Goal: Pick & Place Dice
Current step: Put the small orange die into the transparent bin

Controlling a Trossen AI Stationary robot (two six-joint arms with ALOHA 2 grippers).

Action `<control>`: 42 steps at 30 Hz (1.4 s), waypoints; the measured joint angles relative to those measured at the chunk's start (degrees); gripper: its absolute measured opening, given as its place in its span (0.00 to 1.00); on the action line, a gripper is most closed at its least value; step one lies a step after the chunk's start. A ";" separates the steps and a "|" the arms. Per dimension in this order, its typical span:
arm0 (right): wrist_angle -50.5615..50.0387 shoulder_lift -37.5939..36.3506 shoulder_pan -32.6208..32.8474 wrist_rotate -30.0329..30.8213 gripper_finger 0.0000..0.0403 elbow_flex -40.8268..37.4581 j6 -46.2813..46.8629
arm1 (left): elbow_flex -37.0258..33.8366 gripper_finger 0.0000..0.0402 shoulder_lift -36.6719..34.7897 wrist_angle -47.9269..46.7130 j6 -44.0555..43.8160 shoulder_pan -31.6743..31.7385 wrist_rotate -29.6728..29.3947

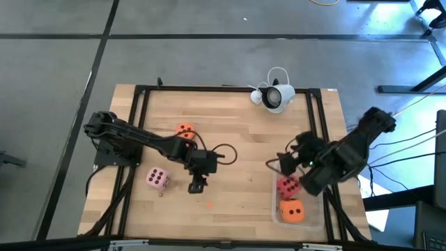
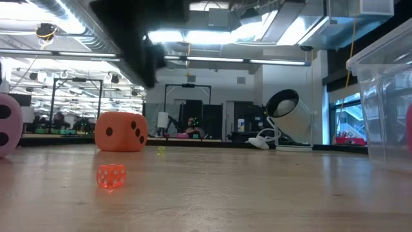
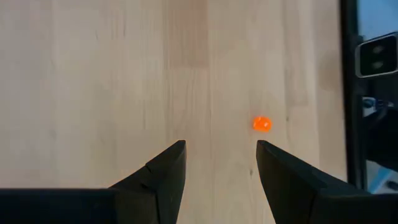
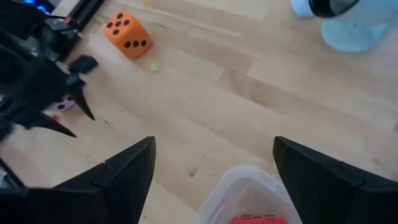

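Stretching under both arms, the wooden desk (image 1: 237, 132) carries everything in sight. A clear plastic bin (image 1: 277, 209) sits directly beneath the right hand (image 4: 211, 165), whose fingers stand wide apart and empty above the bin's rim. Inside the bin lie the red die (image 1: 288, 185), right under that hand, and an orange die (image 1: 292, 210) just beyond it toward the desk's near edge. A white round lamp with a looped cable rests well away from both hands at the far edge of the desk.

The left hand (image 1: 198, 185) hovers over bare wood near the middle of the desk, fingers spread and holding nothing. The second orange die (image 1: 185, 130) sits behind this hand, beside the left arm's forearm. The pale pink die (image 1: 157, 179) lies to the hand's outer side, near but not touching. A tiny translucent orange die (image 3: 262, 124) rests on the wood just ahead of the left hand's fingertips, slightly off to one side of the gap between them, untouched.
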 joint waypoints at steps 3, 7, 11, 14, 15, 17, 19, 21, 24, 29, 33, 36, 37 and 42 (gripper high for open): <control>0.00 -2.35 -0.66 -0.04 0.80 0.00 -4.52 | -4.26 0.47 -0.04 6.33 -3.79 -2.49 -1.68; 0.00 -4.08 -1.19 0.04 0.80 0.00 -8.42 | -5.91 0.47 -0.06 12.29 -2.48 -6.57 -6.06; 0.00 -4.35 -2.09 0.59 0.80 0.00 -10.40 | -5.96 0.47 -0.06 13.26 2.14 -9.67 -8.95; 0.00 -4.14 -2.82 1.82 0.80 0.00 -10.68 | -5.96 0.47 -0.04 12.90 5.38 -10.36 -9.76; 0.02 -4.06 -3.13 1.94 0.80 0.00 -10.68 | -5.96 0.47 -0.06 12.97 6.16 -10.49 -9.73; 0.05 -4.01 -3.71 1.92 0.80 -0.02 -10.68 | -5.96 0.47 0.01 13.29 8.12 -11.25 -9.52; 0.21 -3.75 -4.22 2.67 0.80 0.00 -10.58 | -5.96 0.47 0.68 13.27 9.99 -12.22 -9.31; 0.63 -3.54 -4.51 3.40 0.80 -0.02 -9.34 | -5.96 0.47 1.95 13.19 10.60 -13.32 -9.09; 1.85 -3.19 -4.81 3.53 0.80 0.00 -8.78 | -5.96 0.47 4.41 14.03 10.66 -15.40 -9.25; 2.64 -1.60 -4.77 3.41 0.80 -0.02 -6.39 | -5.96 0.47 8.08 18.19 8.94 -18.13 -14.78; 3.36 0.58 -4.63 2.15 0.80 0.00 -4.81 | -5.90 0.46 10.97 20.71 7.02 -18.93 -16.19; 4.71 2.20 -4.59 0.78 0.80 -0.02 -4.75 | -5.98 0.46 12.49 22.62 5.80 -19.05 -16.06; 5.11 2.68 -4.48 0.39 0.80 -0.02 -4.75 | -5.94 0.46 12.72 23.62 5.53 -19.07 -16.09; 6.10 3.65 -4.28 0.33 0.80 -0.02 -4.62 | -5.91 0.46 12.70 23.86 5.20 -18.93 -18.91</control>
